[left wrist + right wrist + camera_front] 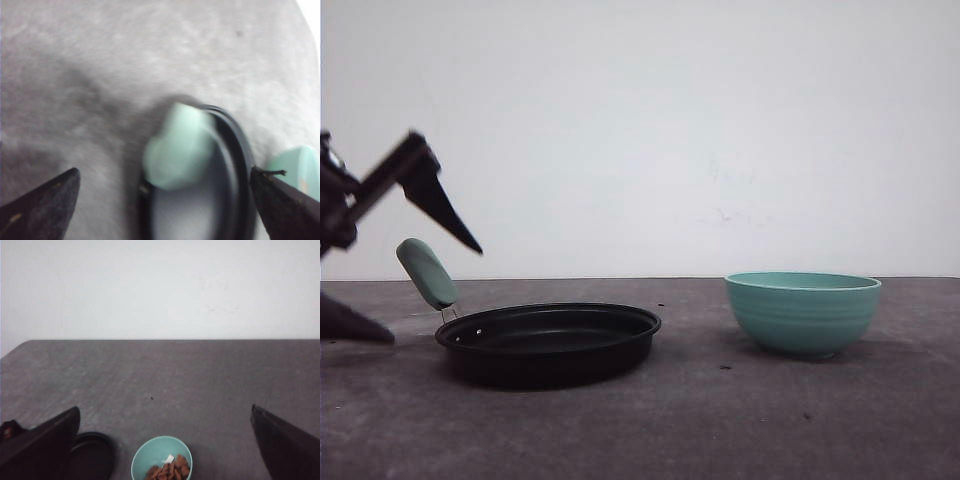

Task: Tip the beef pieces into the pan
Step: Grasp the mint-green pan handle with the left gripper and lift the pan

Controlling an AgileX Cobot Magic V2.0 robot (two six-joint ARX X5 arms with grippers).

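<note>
Beef pieces are retained in the bowl, at 3 o'clock from the unfilled pan; pouring is not begun. Left gripper and right gripper are spread wide, nothing held.

In the left wrist view the pan and its handle are blurred and cut off at the edge; in the front view the beef pieces are hidden by the bowl wall.

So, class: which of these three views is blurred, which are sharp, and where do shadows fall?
Left wrist view: smeared, the pan and its handle soft-edged. Front view: sharp, with soft shadows under the pan and the teal bowl. Right wrist view: fairly sharp, the beef pieces distinct inside the bowl, light even.
</note>
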